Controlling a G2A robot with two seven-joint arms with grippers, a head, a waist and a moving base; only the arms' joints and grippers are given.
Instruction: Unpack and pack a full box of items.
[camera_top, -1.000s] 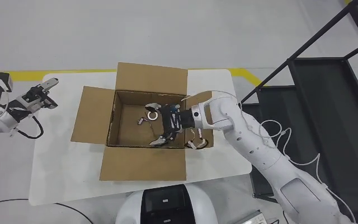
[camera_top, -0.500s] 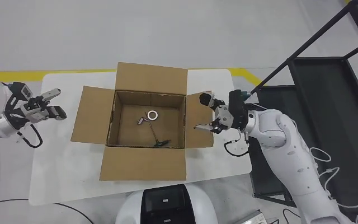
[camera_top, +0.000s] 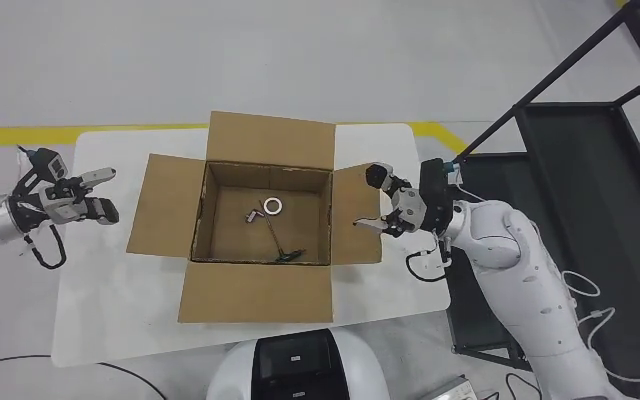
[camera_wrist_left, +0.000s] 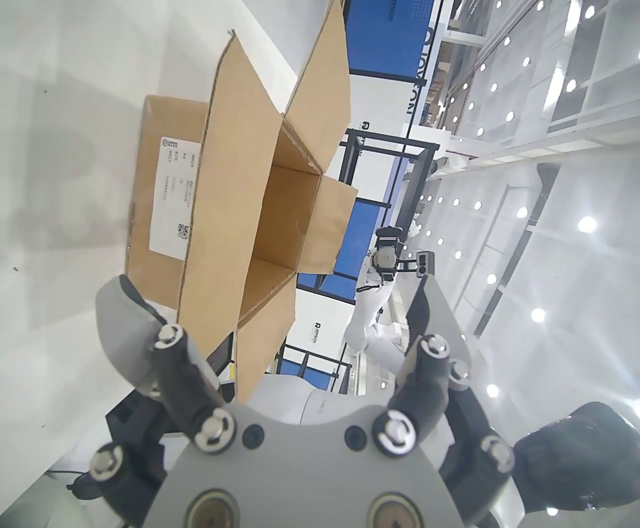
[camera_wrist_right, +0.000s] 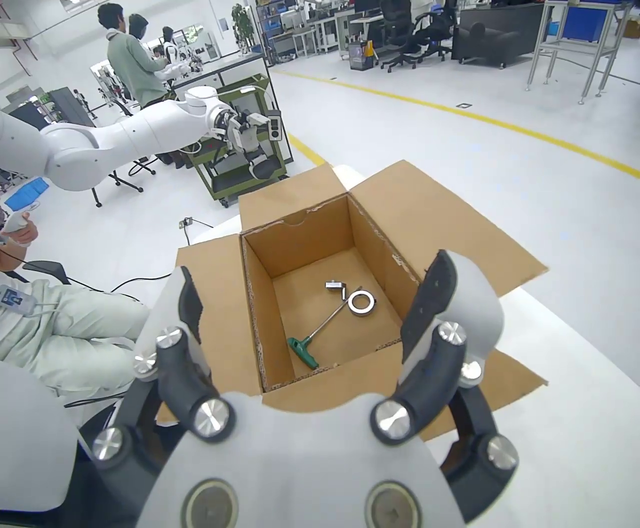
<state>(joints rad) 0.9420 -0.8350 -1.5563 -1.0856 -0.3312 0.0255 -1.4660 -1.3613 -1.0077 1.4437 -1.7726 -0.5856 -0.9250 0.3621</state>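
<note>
One open cardboard box (camera_top: 268, 215) at the middle of a white table (camera_top: 110, 290), all four flaps folded out. On its bottom: a metal ring (camera_top: 272, 206), a small metal bracket (camera_top: 249, 213) just beside it, and a green-handled T-key (camera_wrist_right: 306, 350) nearer the front wall. Left jaws spread, at the table's left edge, well apart from the box. Right jaws spread too, above the right flap. Around the table, pale grey floor with a yellow line (camera_top: 100, 130). To the right, a black frame (camera_top: 585, 170).
</note>
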